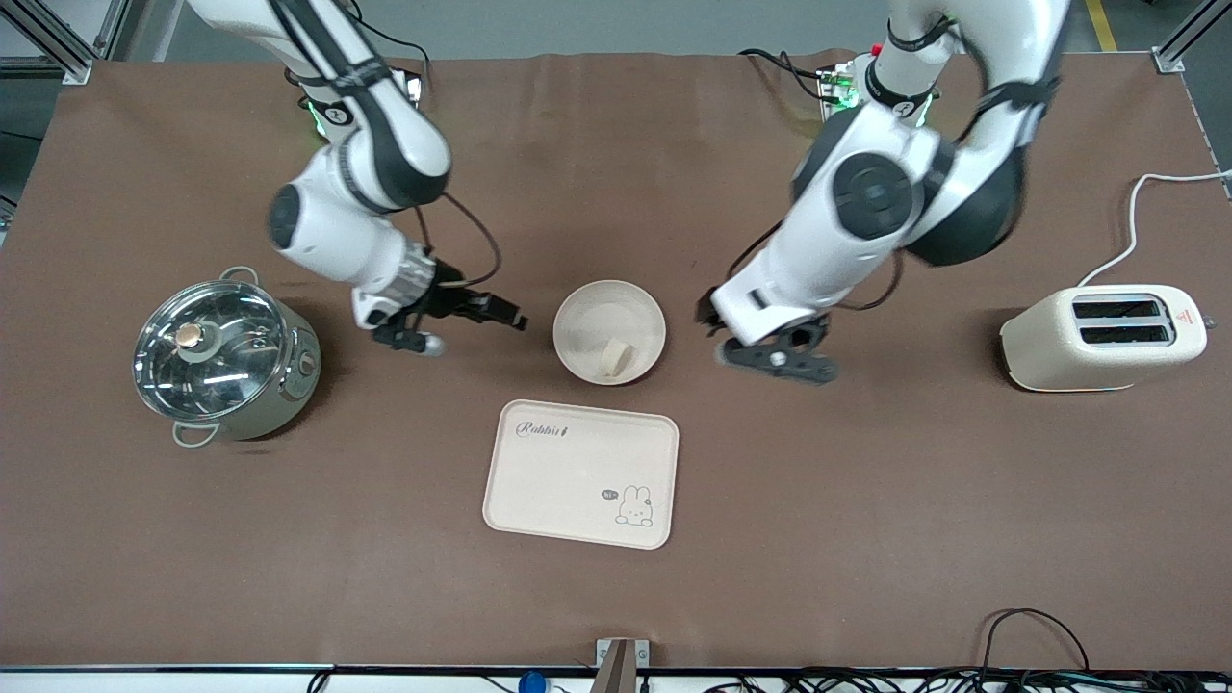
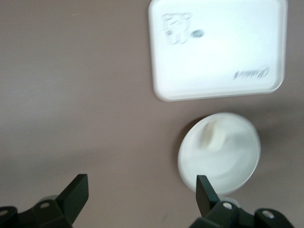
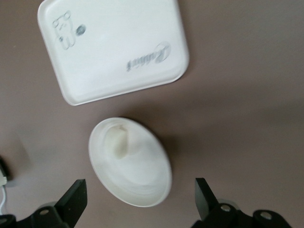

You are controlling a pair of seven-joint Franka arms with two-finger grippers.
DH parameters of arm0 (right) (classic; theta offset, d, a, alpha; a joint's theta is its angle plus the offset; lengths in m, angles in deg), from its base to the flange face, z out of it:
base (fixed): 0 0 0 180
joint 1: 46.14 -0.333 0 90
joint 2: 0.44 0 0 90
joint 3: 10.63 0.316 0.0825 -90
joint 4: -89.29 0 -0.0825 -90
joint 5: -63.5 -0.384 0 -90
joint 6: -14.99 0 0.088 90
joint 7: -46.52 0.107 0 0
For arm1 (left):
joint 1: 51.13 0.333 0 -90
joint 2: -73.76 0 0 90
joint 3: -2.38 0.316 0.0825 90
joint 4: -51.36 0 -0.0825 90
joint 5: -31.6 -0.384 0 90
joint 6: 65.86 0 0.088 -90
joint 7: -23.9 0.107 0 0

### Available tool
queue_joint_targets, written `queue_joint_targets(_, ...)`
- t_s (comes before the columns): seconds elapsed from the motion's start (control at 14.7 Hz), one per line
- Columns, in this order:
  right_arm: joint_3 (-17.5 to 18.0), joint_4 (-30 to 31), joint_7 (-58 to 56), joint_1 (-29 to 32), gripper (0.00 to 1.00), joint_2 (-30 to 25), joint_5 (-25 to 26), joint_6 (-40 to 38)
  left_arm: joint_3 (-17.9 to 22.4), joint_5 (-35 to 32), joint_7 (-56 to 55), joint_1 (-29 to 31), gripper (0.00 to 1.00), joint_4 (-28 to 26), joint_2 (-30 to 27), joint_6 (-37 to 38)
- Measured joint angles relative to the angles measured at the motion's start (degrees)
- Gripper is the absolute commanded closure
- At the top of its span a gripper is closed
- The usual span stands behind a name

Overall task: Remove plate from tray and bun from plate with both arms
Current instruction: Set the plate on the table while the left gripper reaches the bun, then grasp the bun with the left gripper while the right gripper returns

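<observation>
The round cream plate (image 1: 595, 306) sits mid-table, just farther from the front camera than the tray. The pale bun (image 1: 616, 358) lies in the plate near its nearer rim. My right gripper (image 1: 470, 329) is open and empty, raised beside the plate toward the right arm's end. My left gripper (image 1: 762, 352) is open and empty, raised beside the plate toward the left arm's end. In the left wrist view the gripper (image 2: 141, 191) has the plate (image 2: 228, 164) and bun (image 2: 212, 135) off by one fingertip. In the right wrist view the gripper (image 3: 140, 197) has the plate (image 3: 142, 178) and bun (image 3: 118, 142) between its fingers' line.
A rectangular cream tray (image 1: 568, 481) with a rabbit drawing lies nearer the front camera than the plate. A steel pot (image 1: 219, 356) with a glass lid stands toward the right arm's end. A cream toaster (image 1: 1102, 339) stands toward the left arm's end.
</observation>
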Motion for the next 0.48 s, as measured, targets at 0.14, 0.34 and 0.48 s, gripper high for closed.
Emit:
queue_joint_targets(0.14,-0.1,-1.8,0.0,5.8,0.0,-2.6,6.7,-9.5,0.0,0.0,-6.5,-4.5,0.0,0.0,4.7,-7.2)
queue_joint_targets(0.34,-0.2,-8.6,-0.2,12.7,0.0,-5.4,18.1,-24.5,0.3,-2.5,-14.1,-11.2,0.01,-0.1,11.9,-19.6)
queue_joint_targets(0.48,-0.9,-13.9,-1.6,15.3,0.0,-6.4,23.2,-32.6,0.4,-7.6,-19.4,-13.5,0.01,0.0,15.9,-24.3)
